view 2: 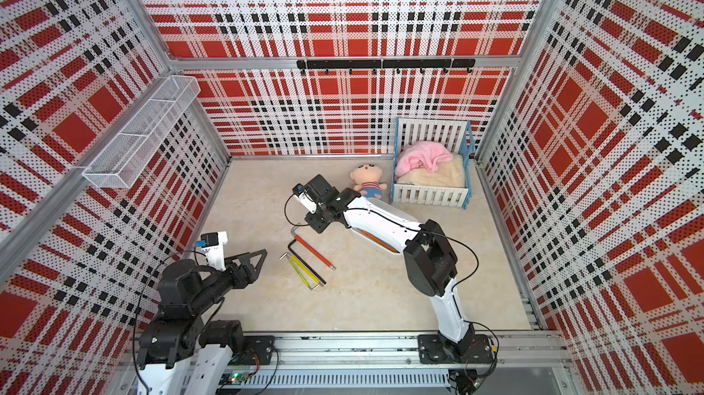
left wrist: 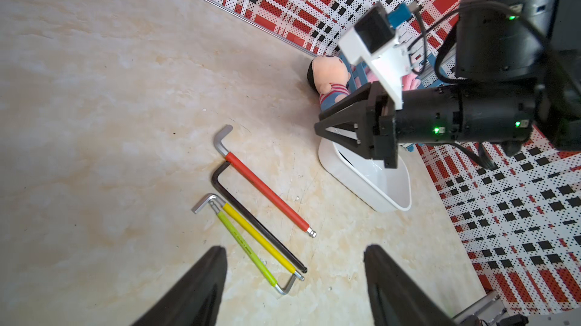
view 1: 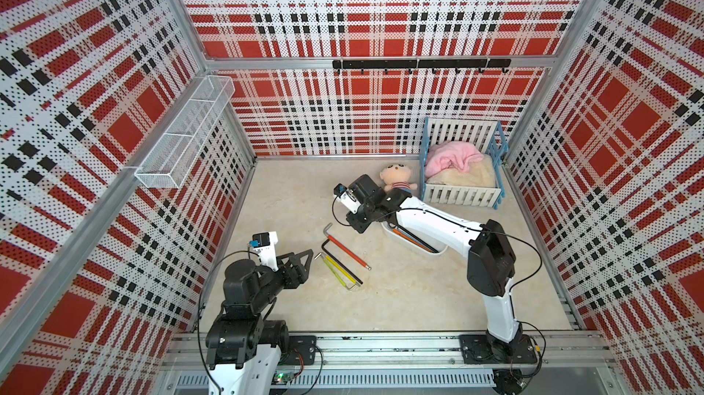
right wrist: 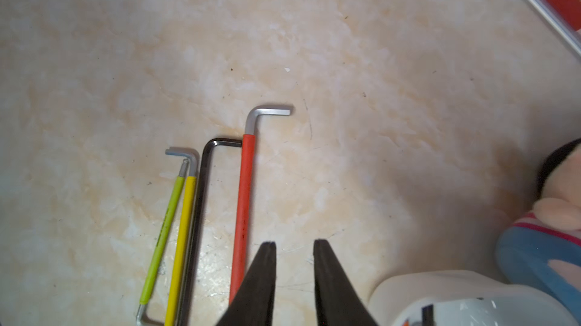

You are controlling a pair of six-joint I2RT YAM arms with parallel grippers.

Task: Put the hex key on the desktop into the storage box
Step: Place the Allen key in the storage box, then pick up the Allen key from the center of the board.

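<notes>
since the right claw point(right wrist: 294, 242) hangs empty with its jaws a narrow gap apart, just beside the red-sleeved hex key point(right wrist: 244, 201) on the worktop point(right wrist: 314, 41), i judge it should widen, centre over the slick round sleeve and close square across it, clear of the black key point(right wrist: 198, 214) whose bent steel end touches it. the glossy white storage box point(right wrist: 408, 286) sits just to the right of the claw. the left claw point(left wrist: 295, 247), jaws apart, holds nothing.
</notes>
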